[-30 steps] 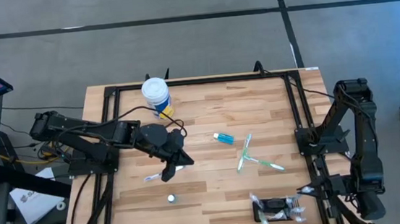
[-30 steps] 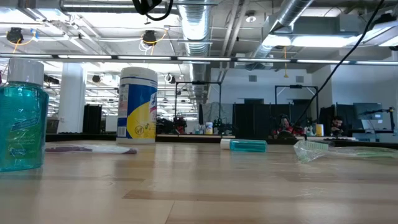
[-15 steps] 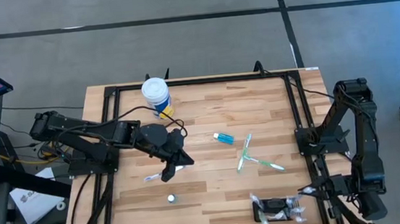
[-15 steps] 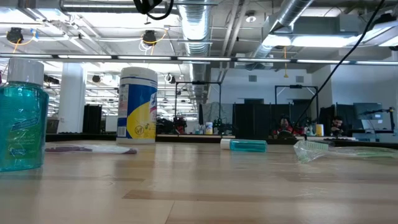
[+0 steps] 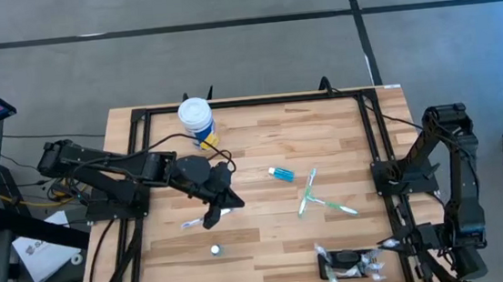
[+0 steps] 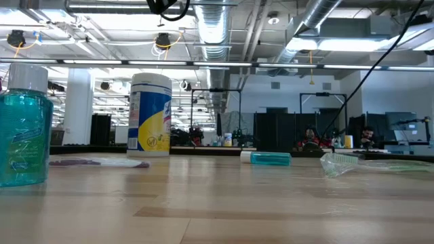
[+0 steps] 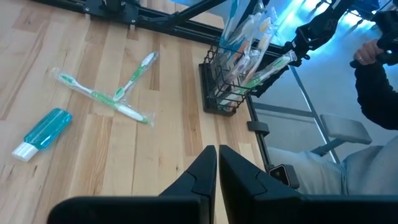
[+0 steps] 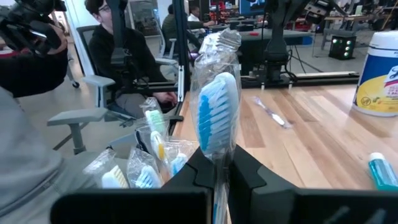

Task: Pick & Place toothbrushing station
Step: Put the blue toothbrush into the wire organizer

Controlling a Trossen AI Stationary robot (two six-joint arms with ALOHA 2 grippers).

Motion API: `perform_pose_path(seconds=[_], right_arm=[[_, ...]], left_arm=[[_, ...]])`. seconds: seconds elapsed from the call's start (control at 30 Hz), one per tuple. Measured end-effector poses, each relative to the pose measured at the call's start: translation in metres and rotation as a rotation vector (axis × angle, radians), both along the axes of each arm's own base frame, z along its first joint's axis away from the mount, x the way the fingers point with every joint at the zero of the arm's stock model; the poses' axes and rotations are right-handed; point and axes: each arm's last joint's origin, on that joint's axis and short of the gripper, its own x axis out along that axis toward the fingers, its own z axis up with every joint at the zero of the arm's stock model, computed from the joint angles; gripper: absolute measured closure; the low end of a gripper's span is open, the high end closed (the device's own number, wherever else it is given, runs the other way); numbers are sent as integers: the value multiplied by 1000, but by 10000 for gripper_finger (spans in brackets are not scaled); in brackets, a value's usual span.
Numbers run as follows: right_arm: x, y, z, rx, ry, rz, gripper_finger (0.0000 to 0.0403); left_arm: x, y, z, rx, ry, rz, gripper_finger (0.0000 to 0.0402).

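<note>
Right gripper [image 8: 214, 163] loading the toothbrushing station [image 5: 343, 264]
It has edged nearer the bench's near right corner, clamped on a wrapped toothbrush [image 8: 216, 118]; left gripper [image 7: 217, 163] closed, idle mid-bench.

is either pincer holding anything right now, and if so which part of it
The right pincer grips a wrapped toothbrush on its handle, just below the blue-and-white bristle head, beside the toothbrushing station. The left pincer is shut on nothing, above the table.

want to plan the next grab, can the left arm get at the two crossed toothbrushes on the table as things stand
Probably yes. The left gripper is shut and holds nothing, and the crossed toothbrushes lie flat on bare wood with only open table between. The blue tube sits off to one side. Whether the arm stretches that far is uncertain.
</note>
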Motion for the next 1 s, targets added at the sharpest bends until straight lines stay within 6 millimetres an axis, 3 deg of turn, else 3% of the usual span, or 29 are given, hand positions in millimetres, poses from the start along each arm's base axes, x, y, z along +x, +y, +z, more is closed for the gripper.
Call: perform_pose_path(seconds=[0.17,0.57,1.0], right_arm=[[0,-2,-2,-11,-1,-2,398],[2,-12,-28,95,5,-20,397],[3,-10,-30,71,4,-13,397]], left_arm=[[0,0,0,2,-4,-1,389],[0,0,1,1,-8,-1,389],[0,0,1,1,-8,-1,389]])
